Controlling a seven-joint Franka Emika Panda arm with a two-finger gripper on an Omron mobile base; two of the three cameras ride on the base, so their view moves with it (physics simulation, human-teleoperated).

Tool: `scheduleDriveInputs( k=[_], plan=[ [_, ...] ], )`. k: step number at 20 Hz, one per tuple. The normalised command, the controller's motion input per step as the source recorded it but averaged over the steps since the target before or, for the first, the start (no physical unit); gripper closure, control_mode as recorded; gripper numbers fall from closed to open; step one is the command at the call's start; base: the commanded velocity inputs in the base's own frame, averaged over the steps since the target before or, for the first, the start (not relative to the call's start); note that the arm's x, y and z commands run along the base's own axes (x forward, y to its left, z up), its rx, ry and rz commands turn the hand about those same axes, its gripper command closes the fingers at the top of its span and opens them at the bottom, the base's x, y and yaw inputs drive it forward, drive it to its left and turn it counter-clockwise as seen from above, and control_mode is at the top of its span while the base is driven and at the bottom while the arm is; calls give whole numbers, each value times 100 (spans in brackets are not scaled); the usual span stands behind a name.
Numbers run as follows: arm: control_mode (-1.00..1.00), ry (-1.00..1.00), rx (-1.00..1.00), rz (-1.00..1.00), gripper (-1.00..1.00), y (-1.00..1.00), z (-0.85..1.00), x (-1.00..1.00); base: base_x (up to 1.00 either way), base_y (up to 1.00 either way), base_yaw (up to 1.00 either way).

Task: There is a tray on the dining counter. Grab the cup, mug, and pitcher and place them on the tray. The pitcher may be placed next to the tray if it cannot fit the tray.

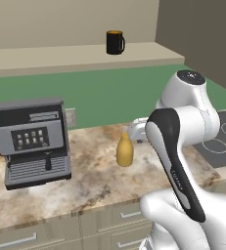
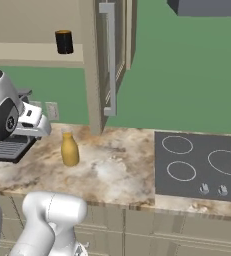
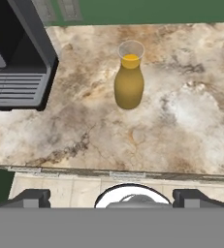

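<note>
Gripper (image 3: 111, 197): jaws spread wide, holding nothing, above the counter edge, well short of the pitcher. Marbled counter (image 1: 92, 183): bears all below but the mug. Coffee machine (image 1: 31, 141): left. Pitcher (image 3: 129, 83): upright, mid-counter, beside machine. Mug (image 1: 115, 42): black, on the far ledge (image 1: 60, 56).

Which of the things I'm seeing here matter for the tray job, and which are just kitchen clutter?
For the job:
- pitcher, upright on the marbled counter
- mug, on the high shelf behind
- pincer, open, holding nothing

Just lying about:
- coffee machine, beside the pitcher
- cooktop, set into the counter
- wall outlet
</note>
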Motion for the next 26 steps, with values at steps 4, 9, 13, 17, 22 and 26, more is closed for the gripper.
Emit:
scheduleDriveInputs(
  k=[4, 9, 13, 17, 22, 26],
  plan=[
    [100, 0, 0, 0, -100, 0, 0, 0, 45, -2, 0],
    [100, 0, 0, 0, -100, 0, 0, 0, 42, 0, 0],
    [100, 0, 0, 0, -100, 0, 0, 0, 37, 0, 6],
    [100, 0, 0, 0, -100, 0, 0, 0, 31, 0, 5],
    [100, 0, 0, 0, -100, 0, 0, 0, 17, 0, 1],
    [-100, -2, 0, 0, -100, 0, 0, 9, 3, 0, 0]
  ],
)
